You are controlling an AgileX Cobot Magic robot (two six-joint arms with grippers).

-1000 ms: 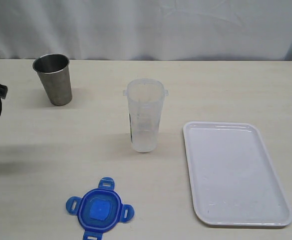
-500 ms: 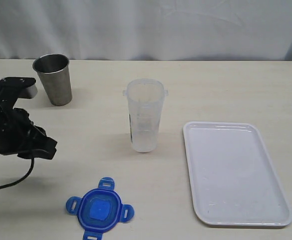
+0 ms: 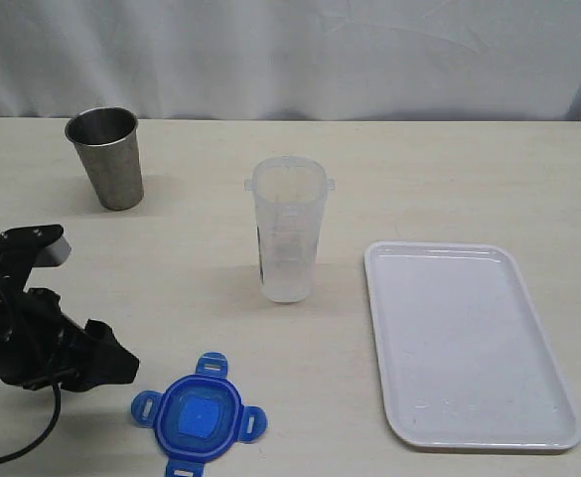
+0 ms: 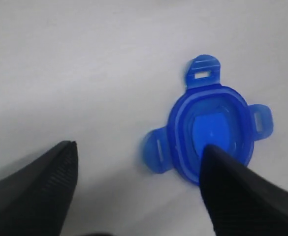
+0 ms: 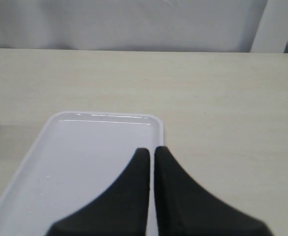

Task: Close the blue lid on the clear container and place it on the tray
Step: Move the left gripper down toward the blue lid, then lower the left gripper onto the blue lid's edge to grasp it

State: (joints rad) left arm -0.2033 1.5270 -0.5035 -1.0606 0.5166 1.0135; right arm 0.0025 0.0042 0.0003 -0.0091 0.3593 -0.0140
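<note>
Blue lid (image 4: pixel 212 130) flat, uncaptured; left gripper (image 4: pixel 139 189) spread wide just beside it, empty, lining up for pickup.

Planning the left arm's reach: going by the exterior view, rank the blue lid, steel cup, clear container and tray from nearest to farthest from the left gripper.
From the left gripper:
1. Blue lid, right beside it, near the table's front edge.
2. Steel cup and clear container, cup at back left, container mid-table; too close to call.
3. Tray, far right.

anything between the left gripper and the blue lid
No, only bare table separates the left gripper from the blue lid; the exterior view shows it.
</note>
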